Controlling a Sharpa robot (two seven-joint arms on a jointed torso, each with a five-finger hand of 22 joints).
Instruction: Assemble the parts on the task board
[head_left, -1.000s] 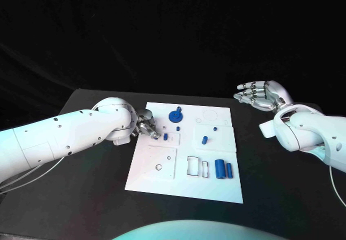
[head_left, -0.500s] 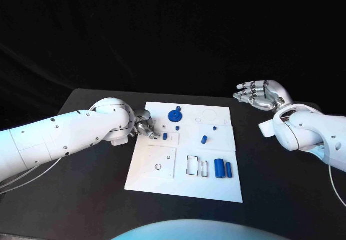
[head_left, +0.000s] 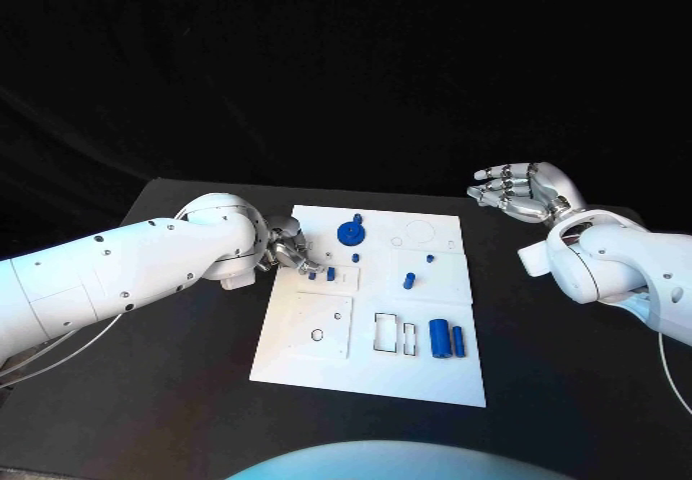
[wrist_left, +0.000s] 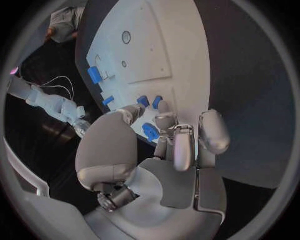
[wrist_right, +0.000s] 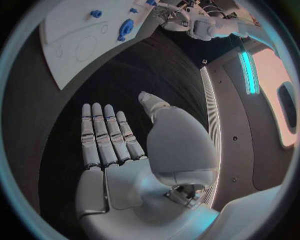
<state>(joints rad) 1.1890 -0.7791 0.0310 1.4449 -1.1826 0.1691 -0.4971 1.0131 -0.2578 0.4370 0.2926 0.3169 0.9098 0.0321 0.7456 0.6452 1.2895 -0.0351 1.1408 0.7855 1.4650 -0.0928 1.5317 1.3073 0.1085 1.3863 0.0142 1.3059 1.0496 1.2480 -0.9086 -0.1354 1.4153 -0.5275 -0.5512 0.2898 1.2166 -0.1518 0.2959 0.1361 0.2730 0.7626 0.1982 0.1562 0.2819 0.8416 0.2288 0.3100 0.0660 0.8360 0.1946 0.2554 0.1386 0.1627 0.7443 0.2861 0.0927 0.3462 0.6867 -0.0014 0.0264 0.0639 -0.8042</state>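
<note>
Left hand (head_left: 293, 253) at task board (head_left: 369, 375) left edge, fingers (wrist_left: 165, 120) touching small blue part (head_left: 330, 272); grip unclear. Part looks light, rigid, slippery: you pinch its sides. Right hand (head_left: 525, 191) far right, fingers apart, empty.

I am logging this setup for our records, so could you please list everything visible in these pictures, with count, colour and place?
Table: one, black, under everything.
Task board: one, white, middle of the table.
Round part: one, blue, far end of the board.
Small parts: about four, blue, mid-board; one lies by the left hand's fingertips, another further right.
Long parts: two, blue, side by side at the board's near right.
Rectangular outlines: two, dark, left of the long parts.
Left hand: one, silver, at the board's left edge, fingertips by a small part; a grip cannot be told.
Right hand: one, silver, raised right of the board, fingers apart, holding nothing.
</note>
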